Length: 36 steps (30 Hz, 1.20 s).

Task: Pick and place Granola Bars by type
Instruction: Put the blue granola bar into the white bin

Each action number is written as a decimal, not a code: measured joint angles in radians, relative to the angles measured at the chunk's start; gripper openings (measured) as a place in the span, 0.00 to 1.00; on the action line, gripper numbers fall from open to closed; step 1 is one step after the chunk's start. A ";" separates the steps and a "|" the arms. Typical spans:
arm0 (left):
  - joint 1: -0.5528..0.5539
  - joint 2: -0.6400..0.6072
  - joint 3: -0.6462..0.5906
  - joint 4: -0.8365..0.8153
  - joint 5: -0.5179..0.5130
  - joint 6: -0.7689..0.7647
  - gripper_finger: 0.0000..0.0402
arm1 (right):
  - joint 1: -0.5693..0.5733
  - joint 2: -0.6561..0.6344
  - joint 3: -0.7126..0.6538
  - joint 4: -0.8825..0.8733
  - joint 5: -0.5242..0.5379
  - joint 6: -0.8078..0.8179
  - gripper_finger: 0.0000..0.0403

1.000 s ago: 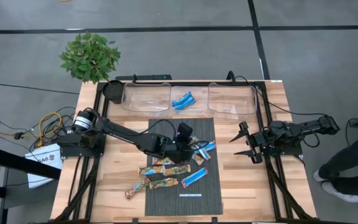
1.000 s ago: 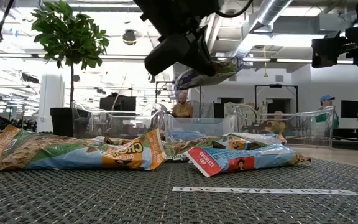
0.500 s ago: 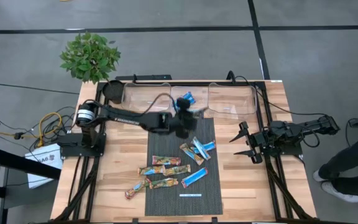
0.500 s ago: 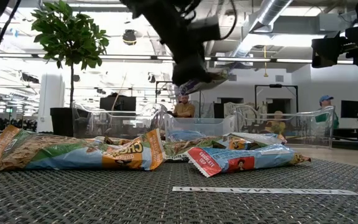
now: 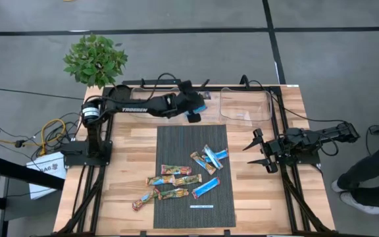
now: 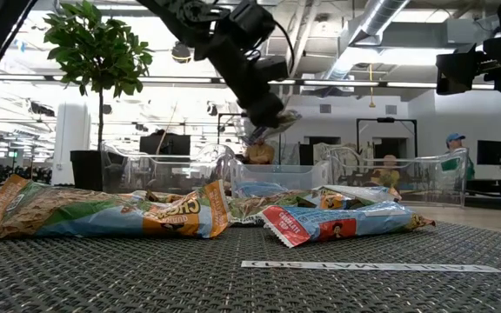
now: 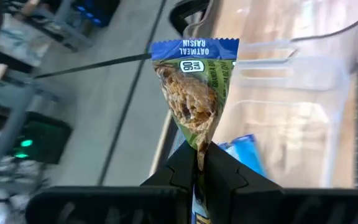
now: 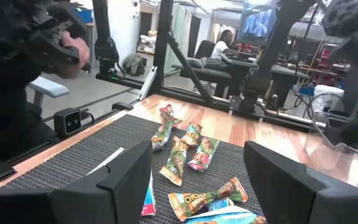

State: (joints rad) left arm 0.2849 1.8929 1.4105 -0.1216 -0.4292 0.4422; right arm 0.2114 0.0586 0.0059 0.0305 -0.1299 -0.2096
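Granola bar (image 7: 194, 99) clamped in left gripper (image 5: 194, 109) jaws, carried from mat (image 5: 176, 141) to bins (image 5: 245, 105), right gripper (image 5: 260, 151) jaws spread.

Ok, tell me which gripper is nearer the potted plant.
Left. The left gripper is at the bins, a short way from the potted plant; the right gripper waits at the table's far right edge.

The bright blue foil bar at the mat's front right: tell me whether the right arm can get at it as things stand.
Probably yes. The right gripper waits open beside the dark mat, and the bright blue foil bar lies flat with nothing between them. The left gripper is away over the bins, shut on an oatmeal raisin bar.
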 joint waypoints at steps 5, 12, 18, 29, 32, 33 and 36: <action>0.005 0.005 0.000 0.005 0.017 -0.013 0.03 | 0.000 0.000 0.000 0.000 0.000 0.000 0.62; 0.006 0.006 0.000 -0.037 0.060 -0.085 0.03 | 0.000 0.000 0.000 0.000 0.000 0.000 0.62; 0.010 0.071 0.001 0.016 0.058 -0.088 0.03 | 0.000 0.000 0.000 0.000 0.000 0.000 0.62; 0.036 0.139 0.003 0.021 0.051 -0.103 0.03 | 0.000 0.000 0.000 0.000 0.000 0.000 0.62; 0.038 0.140 0.002 0.020 0.051 -0.132 0.03 | 0.000 0.000 0.000 0.000 0.000 0.000 0.62; 0.038 0.139 0.002 0.022 0.051 -0.144 0.03 | 0.000 0.000 0.000 0.000 0.000 0.000 0.62; 0.040 0.139 0.002 0.015 0.051 -0.171 0.04 | 0.000 0.000 0.000 0.000 0.000 0.000 0.62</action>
State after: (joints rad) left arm 0.3246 2.0323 1.4128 -0.1065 -0.3786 0.2716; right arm 0.2114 0.0587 0.0060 0.0305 -0.1299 -0.2096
